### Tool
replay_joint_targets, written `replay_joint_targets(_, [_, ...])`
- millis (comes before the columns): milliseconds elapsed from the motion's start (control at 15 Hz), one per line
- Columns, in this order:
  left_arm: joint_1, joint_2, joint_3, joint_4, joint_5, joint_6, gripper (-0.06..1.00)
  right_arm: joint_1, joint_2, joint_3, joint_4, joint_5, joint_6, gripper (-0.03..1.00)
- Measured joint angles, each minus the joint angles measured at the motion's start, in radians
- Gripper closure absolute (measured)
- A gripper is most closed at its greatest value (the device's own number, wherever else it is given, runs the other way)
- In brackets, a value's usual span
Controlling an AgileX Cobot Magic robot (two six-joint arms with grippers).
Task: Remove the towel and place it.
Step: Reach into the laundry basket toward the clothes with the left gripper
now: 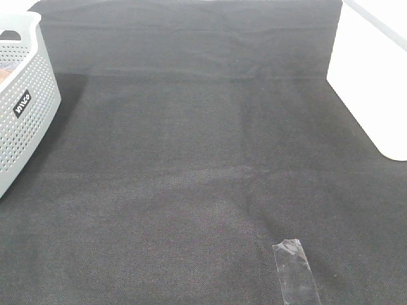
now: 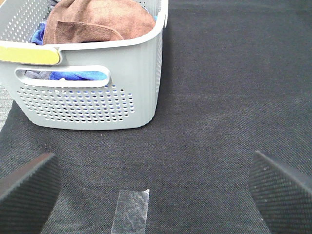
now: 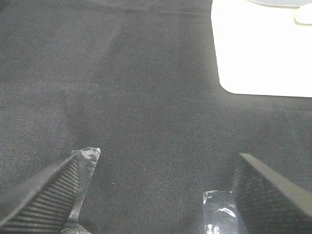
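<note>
The brown towel (image 2: 95, 19) lies bunched on top of other cloths inside a grey perforated basket (image 2: 97, 105), seen in the left wrist view. In the exterior high view only the basket (image 1: 25, 108) shows at the left edge, with a sliver of the towel (image 1: 4, 74) inside. My left gripper (image 2: 156, 190) is open and empty, hovering over the black mat short of the basket. My right gripper (image 3: 156, 195) is open and empty above the mat. Neither gripper shows in the exterior high view.
A black mat (image 1: 191, 159) covers the table. A blue cloth (image 2: 80, 75) shows through the basket's handle slot. Clear tape strips lie on the mat (image 1: 296, 270), (image 2: 130, 212), (image 3: 85, 170). A white surface (image 1: 375, 70) borders the mat at the right.
</note>
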Motion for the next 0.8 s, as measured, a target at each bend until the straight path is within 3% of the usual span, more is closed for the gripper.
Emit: replay_joint_targets(800, [0.0,0.0,0.0,0.0,0.0,0.001,-0.05,0.0,0.0,0.0,0.0,0.0,0.0,0.18])
